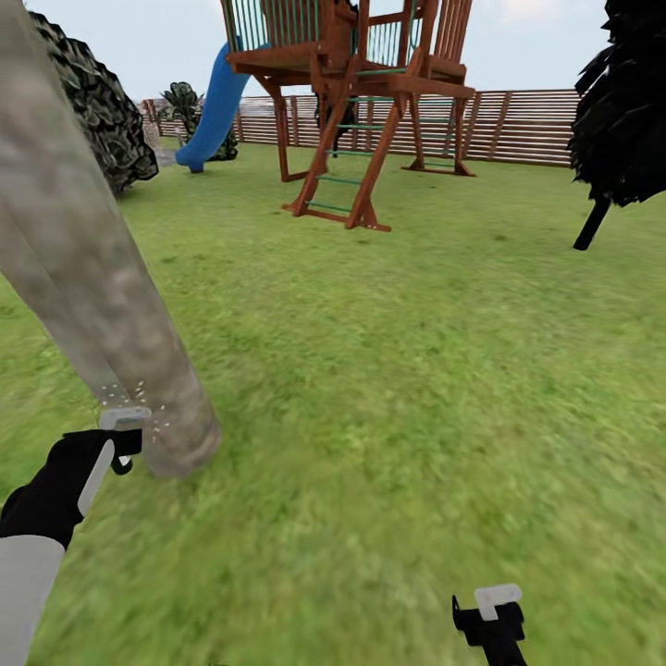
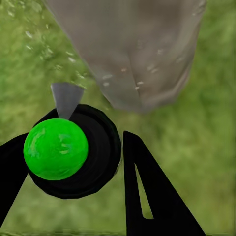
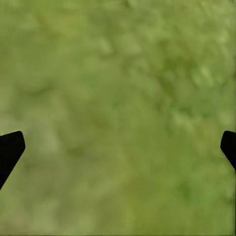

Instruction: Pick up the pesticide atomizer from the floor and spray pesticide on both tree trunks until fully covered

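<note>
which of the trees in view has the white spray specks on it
The thick grey-brown tree trunk beside the left end effector, with white specks near its base. The dark-leaved thin-trunked tree at far right shows none.

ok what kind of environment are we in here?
A simulated back garden or yard with play equipment, it seems: grass lawn, a wooden play tower with a blue slide, and a slatted wooden fence behind. The left gripper holds the atomizer at a tree trunk.

Left pincer [image 1: 125, 435] beside speckled tree trunk [image 1: 92, 287]
</note>
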